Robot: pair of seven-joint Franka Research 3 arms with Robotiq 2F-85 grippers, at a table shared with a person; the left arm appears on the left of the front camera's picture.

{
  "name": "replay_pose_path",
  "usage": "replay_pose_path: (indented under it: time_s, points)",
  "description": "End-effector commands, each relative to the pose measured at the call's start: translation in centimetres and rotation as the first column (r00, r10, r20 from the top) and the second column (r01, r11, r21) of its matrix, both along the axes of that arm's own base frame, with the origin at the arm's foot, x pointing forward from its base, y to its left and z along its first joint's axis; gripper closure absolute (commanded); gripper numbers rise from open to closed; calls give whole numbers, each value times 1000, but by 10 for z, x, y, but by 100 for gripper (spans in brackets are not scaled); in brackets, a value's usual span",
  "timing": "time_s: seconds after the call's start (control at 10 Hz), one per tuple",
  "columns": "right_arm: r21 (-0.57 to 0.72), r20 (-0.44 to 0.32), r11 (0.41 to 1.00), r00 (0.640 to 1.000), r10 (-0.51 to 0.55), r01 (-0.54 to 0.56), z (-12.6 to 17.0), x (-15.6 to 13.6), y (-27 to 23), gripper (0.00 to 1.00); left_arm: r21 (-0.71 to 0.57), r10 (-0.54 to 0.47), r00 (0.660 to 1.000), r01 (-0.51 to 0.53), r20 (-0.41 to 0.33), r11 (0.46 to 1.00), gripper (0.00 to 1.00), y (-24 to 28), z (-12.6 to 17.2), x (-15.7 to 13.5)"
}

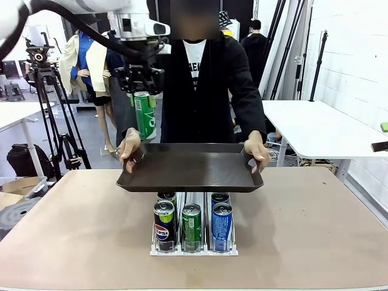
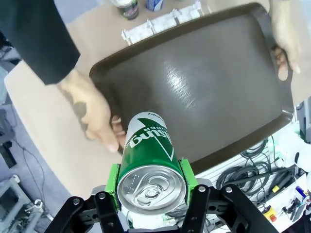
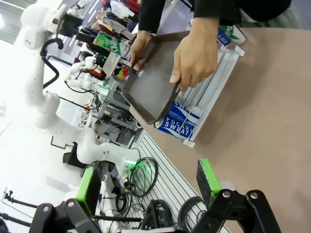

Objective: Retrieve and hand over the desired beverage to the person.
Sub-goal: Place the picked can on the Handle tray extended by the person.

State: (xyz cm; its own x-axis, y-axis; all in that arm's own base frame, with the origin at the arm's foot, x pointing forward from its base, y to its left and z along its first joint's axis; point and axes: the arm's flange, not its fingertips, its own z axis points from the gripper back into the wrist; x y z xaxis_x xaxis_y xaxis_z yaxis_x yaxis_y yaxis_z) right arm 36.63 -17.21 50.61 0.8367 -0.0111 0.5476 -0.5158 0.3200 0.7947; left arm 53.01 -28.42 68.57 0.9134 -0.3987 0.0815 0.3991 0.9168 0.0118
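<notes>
Right gripper [image 3: 147, 187] – jaws apart, nothing btw. Person's near hand [image 3: 197, 58] & far hand [image 3: 138, 46] hold dark tray [image 3: 150, 82] over can rack [image 3: 219, 80]. Green can [image 3: 112, 43] – up near far hand.

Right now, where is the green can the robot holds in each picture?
Front view: green can upper left of centre, above the tray.
Left wrist view: can bottom centre, in the jaws, over the tray.
Right wrist view: can upper left, beyond the tray.
Shared landmark: the dark tray.

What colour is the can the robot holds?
The can is green with white lettering, clearest in the left wrist view.
</notes>
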Motion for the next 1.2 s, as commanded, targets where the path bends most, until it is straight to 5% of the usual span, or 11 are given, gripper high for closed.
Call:
replay_pose_path:
  time_s: [0.0,1.1]
  points:
    - [-6,6,1000,1000,-13,13,-2,-1,2,0,15,-8,1000,9,-9,1000,100,-28,17,22]
    - [-6,6,1000,1000,-13,13,-2,-1,2,0,68,-67,998,68,-22,995,100,-60,-69,21]
